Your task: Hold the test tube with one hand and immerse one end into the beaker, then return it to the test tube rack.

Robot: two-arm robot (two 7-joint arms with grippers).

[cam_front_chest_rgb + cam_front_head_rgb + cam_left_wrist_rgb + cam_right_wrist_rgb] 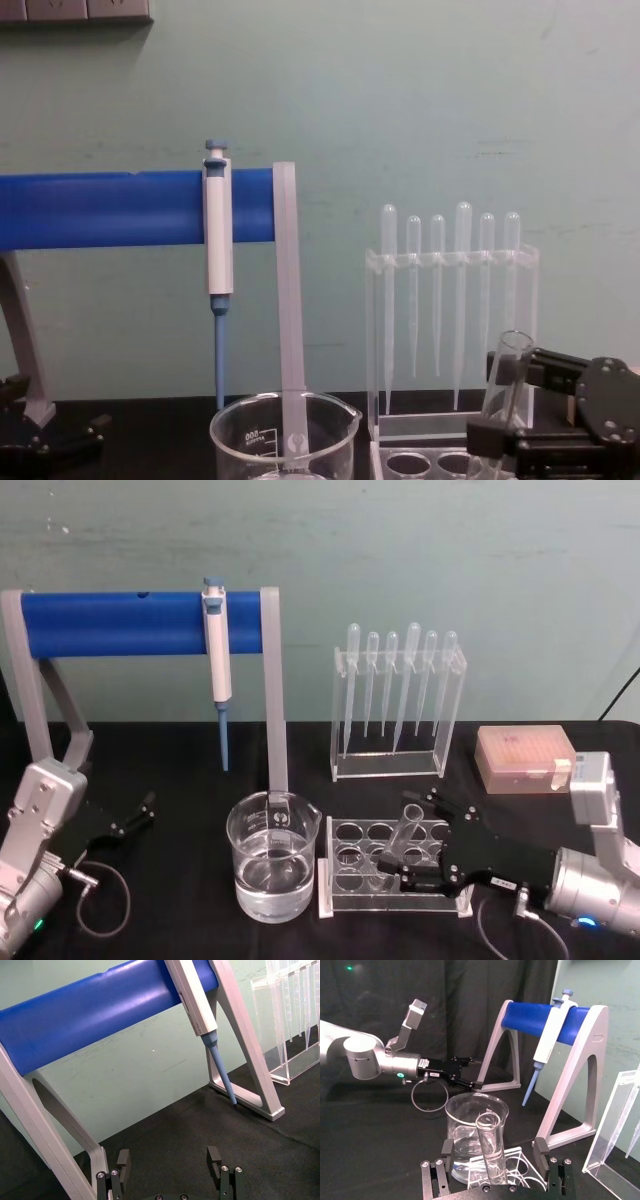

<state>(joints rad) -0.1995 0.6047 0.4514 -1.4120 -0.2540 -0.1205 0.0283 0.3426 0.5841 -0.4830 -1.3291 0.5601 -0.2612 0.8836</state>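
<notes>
In the head view, the tube (403,828) is being kept tilted in a hole of the rack (345,888), just beside the beaker (272,858). It is being flanked by the released right tool (412,840). The left tool (138,813) is being rested low over the table (180,770), well apart.

In the left wrist view, the left tool (168,1160) is being held spread, with nothing between its fingers.

In the right wrist view, the tube (487,1130) is being straddled by the right tool (493,1144), with gaps on both sides.

In the chest view, the tube (507,385) is being shown leaning beside the right tool (522,402).
</notes>
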